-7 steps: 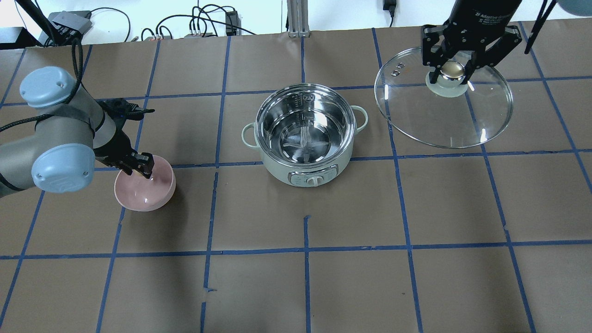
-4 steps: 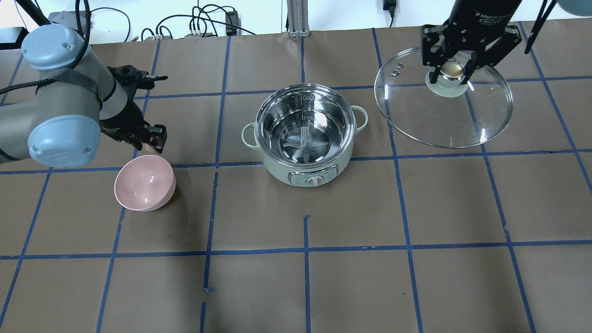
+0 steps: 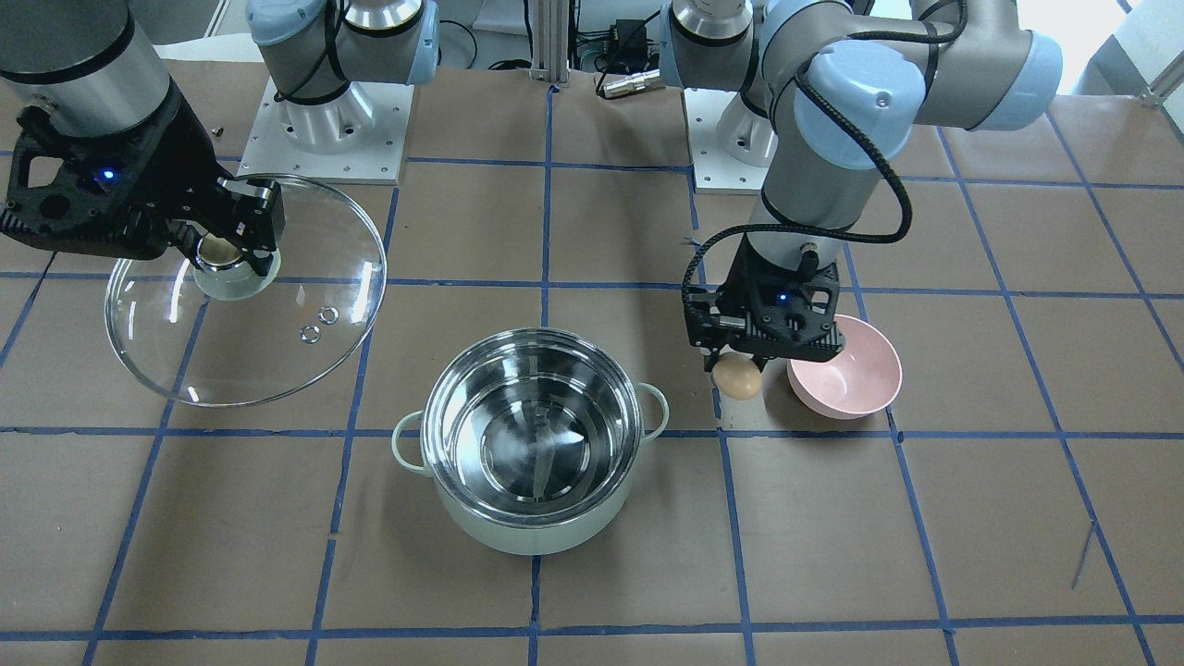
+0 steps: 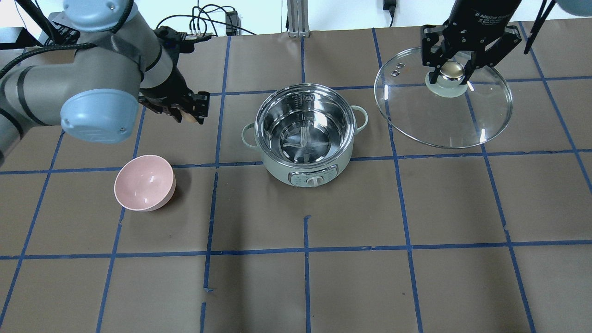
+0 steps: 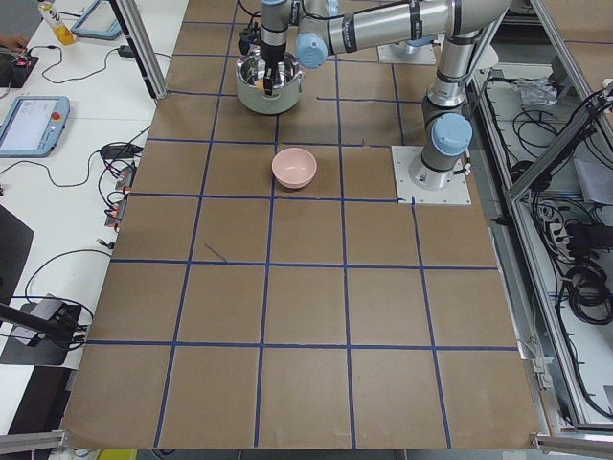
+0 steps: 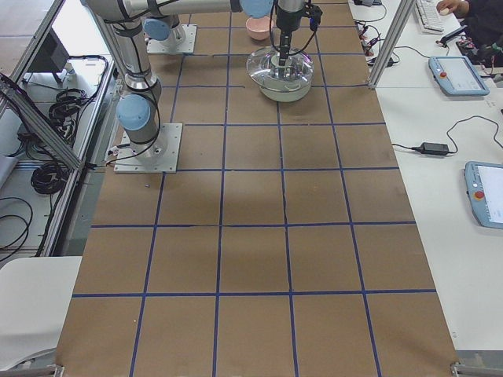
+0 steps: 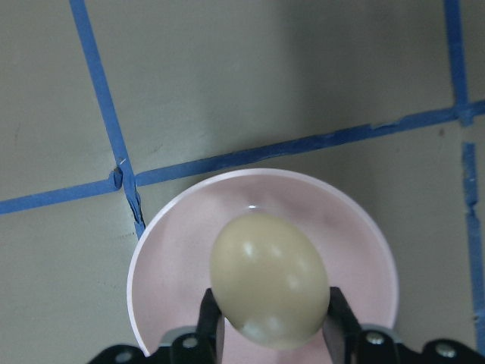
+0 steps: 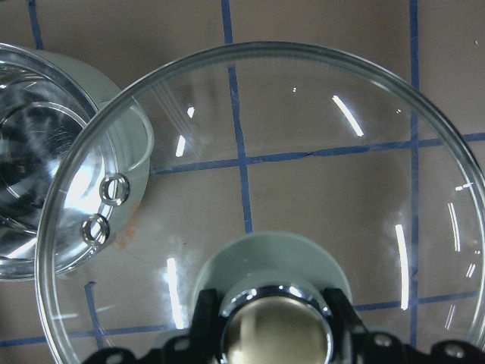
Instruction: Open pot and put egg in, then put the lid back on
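Observation:
The mint-green pot (image 4: 277, 172) stands open at the table's middle, its steel inside empty; it also shows in the front view (image 3: 532, 538). My left gripper (image 4: 187, 115) is shut on the brown egg (image 3: 736, 377) and holds it in the air left of the pot, between pot and pink bowl. In the left wrist view the egg (image 7: 269, 280) sits between the fingers, with the bowl behind it. My right gripper (image 4: 452, 74) is shut on the knob (image 8: 276, 330) of the glass lid (image 4: 444, 115) and holds it right of the pot.
The pink bowl (image 4: 144, 182) stands empty at the pot's left front. Cables and power boxes (image 4: 199, 25) lie along the table's far edge. The arm bases (image 3: 324, 120) stand on the robot's side. Blue tape lines grid the brown table.
My left gripper has lifted the egg out of the pink bowl and carried it up and right, toward the pot. The right gripper and lid have not moved.

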`<state>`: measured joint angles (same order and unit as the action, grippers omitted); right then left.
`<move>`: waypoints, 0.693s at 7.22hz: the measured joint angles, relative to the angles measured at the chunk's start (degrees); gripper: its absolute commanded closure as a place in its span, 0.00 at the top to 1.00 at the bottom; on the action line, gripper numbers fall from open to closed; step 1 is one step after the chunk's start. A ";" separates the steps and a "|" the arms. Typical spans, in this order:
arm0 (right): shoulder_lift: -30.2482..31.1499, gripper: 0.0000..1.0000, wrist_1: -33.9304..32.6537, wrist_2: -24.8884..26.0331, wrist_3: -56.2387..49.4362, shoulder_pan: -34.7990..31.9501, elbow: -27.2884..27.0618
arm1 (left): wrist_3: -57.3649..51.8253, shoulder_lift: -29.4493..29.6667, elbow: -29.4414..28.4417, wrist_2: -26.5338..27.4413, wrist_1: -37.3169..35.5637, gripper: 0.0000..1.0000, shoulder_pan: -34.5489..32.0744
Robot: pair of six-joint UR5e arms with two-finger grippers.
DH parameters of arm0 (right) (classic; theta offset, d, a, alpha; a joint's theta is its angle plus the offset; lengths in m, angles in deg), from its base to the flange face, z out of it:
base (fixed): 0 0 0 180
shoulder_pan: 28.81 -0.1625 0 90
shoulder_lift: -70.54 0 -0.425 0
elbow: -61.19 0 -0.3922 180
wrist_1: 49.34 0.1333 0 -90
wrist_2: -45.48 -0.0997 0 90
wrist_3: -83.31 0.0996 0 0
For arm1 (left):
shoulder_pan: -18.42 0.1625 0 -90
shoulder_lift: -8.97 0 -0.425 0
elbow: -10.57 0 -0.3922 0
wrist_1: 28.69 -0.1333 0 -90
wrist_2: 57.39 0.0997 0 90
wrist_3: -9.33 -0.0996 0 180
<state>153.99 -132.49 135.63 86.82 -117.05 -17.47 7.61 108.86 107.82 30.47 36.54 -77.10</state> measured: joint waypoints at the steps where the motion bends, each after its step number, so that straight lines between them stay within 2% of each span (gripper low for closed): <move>1: 0.02 0.12 0.00 0.02 -0.10 0.00 0.00 | 1.36 2.25 -1.36 -0.72 -1.53 0.13 -2.52; 3: 0.03 0.12 -0.05 0.00 -0.48 0.00 0.00 | 4.72 6.38 -2.84 -1.07 -4.20 0.14 -6.56; 5: 0.04 0.12 -0.11 -0.04 -0.63 -0.02 0.00 | 5.98 8.42 -2.63 -1.14 -6.07 0.16 -7.86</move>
<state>154.03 -132.59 135.60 86.19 -117.07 -17.47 13.59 117.28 105.19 29.33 30.48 -84.97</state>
